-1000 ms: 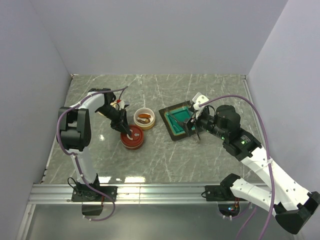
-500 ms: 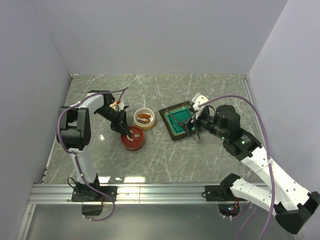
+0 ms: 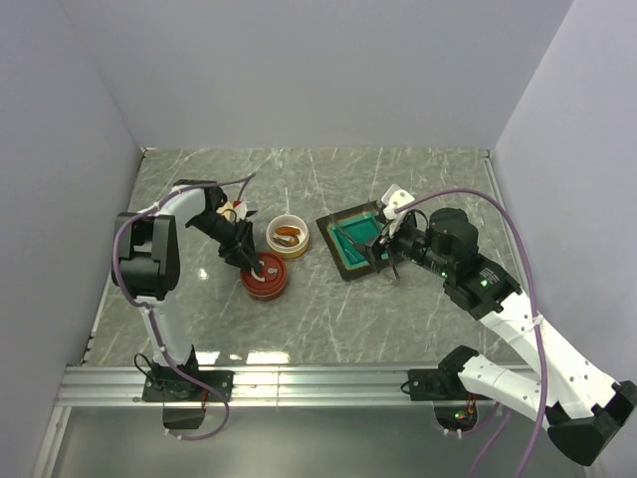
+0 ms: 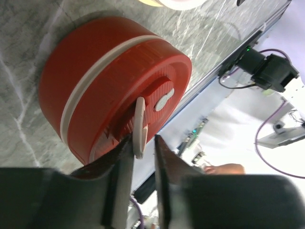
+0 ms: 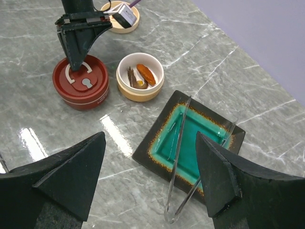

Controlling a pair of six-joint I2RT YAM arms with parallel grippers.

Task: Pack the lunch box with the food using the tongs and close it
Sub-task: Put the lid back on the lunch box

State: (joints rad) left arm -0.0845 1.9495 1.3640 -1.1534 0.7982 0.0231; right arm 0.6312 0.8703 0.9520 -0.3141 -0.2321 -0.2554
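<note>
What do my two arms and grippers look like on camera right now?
The left arm and right arm both have white links with bulky black joint housings. A purple cable loops along each. The right arm shows small green lights. The left gripper and right gripper have matte black, wedge-shaped fingers.

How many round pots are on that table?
3: a red lidded pot, a cream pot of food beside it, and another cream dish behind the left hand, partly hidden.

A grey-green marble-patterned tabletop (image 3: 328, 319) sits boxed by plain pale lavender walls (image 3: 318, 70) at nine, twelve and three o'clock; an aluminium rail (image 3: 328, 378) borders six o'clock.
</note>
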